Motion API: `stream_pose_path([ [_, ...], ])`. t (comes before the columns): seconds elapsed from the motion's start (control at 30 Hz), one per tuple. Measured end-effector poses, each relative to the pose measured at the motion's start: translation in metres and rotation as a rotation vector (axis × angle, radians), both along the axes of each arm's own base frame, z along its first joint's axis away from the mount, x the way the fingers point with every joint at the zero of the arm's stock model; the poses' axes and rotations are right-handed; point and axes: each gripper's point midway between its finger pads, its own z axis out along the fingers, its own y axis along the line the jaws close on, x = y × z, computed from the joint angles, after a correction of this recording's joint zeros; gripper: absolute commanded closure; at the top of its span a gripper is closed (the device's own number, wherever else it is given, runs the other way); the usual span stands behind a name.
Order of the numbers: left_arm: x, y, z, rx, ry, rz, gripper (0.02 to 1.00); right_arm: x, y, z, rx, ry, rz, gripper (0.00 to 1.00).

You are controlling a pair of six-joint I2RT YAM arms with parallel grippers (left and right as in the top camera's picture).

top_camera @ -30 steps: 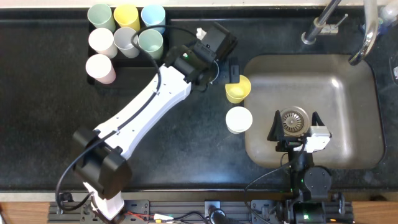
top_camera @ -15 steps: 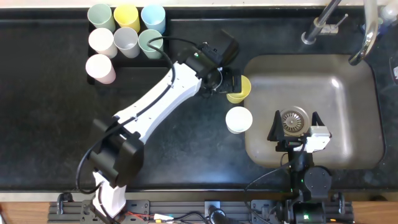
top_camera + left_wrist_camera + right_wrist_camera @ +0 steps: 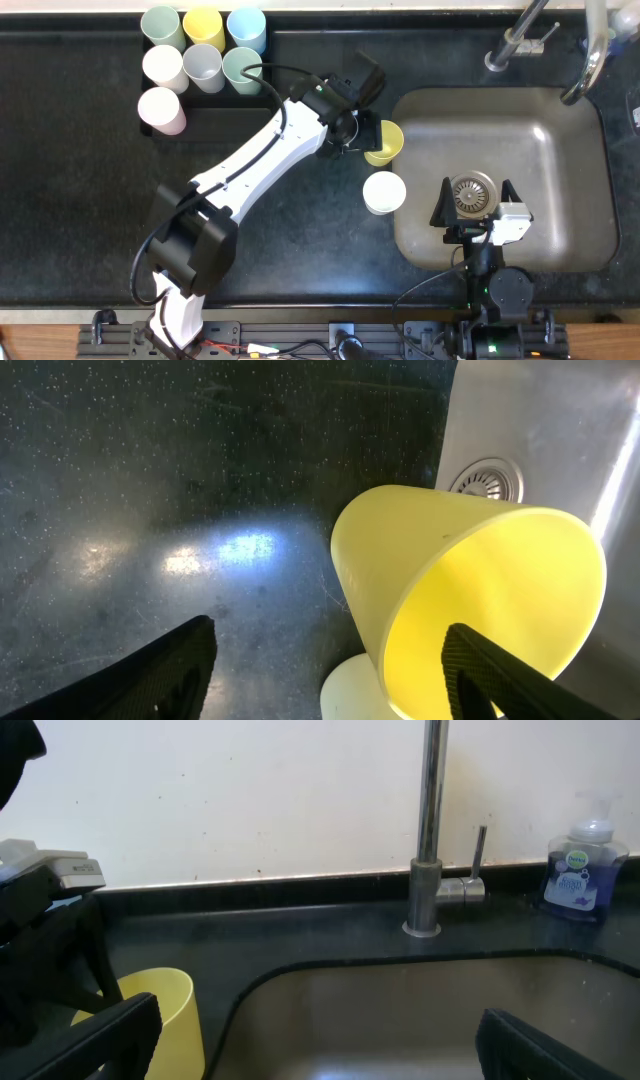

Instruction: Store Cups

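Over the sink, seen from above, the right gripper hangs with fingers spread. The left wrist view shows the left gripper closing, straddling the wall of the yellow cup at the sink's edge. The white cup is mostly cut off.

Black speckled stone surface spans top view from 9 o'clock to centre. Stainless sink sunk into it at 3 o'clock, corners rounded. Round drain strainer in basin floor, toward basin's 7 o'clock. Chrome faucet on deck at 1 o'clock, behind basin, small lever beside it. Plain pale wall rises behind surface, lightly marked. Soap pump bottle on deck near faucet, against wall. Light-wood strip along 6 o'clock edge. Overhead light glare on stone.
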Motion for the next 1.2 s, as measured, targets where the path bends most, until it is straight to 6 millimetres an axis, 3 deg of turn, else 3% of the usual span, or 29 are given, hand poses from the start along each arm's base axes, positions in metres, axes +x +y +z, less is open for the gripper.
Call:
stream_pose_path([
  [0.17, 0.000, 0.000, -0.001, -0.002, 0.005, 0.013, 0.417, 0.000, 0.000, 0.000, 0.000, 0.000, 0.000, 0.005],
  [0.3, -0.001, 0.000, -0.008, 0.005, 0.023, 0.020, 0.790, 0.000, 0.000, 0.000, 0.000, 0.000, 0.000, 0.005],
  [0.37, -0.001, 0.000, -0.013, 0.011, 0.033, 0.023, 0.853, 0.000, 0.000, 0.000, 0.000, 0.000, 0.000, 0.003],
  [0.43, -0.001, 0.000, -0.015, 0.012, 0.038, 0.024, 0.976, 0.000, 0.000, 0.000, 0.000, 0.000, 0.000, 0.003],
  [0.8, 0.008, 0.007, -0.011, 0.001, 0.026, 0.063, 0.982, 0.000, 0.000, 0.000, 0.000, 0.000, 0.000, 0.005],
  [0.9, 0.024, 0.032, 0.012, -0.013, -0.010, 0.124, 0.982, 0.000, 0.000, 0.000, 0.000, 0.000, 0.000, 0.003],
  [1.0, 0.042, 0.075, 0.052, -0.032, -0.072, 0.223, 0.982, 0.000, 0.000, 0.000, 0.000, 0.000, 0.000, 0.005],
  [1.1, 0.057, 0.150, 0.103, -0.047, -0.155, 0.387, 0.982, 0.000, 0.000, 0.000, 0.000, 0.000, 0.000, 0.005],
  [1.2, 0.057, 0.236, 0.125, -0.009, -0.164, 0.580, 0.982, 0.000, 0.000, 0.000, 0.000, -0.001, 0.000, 0.003],
])
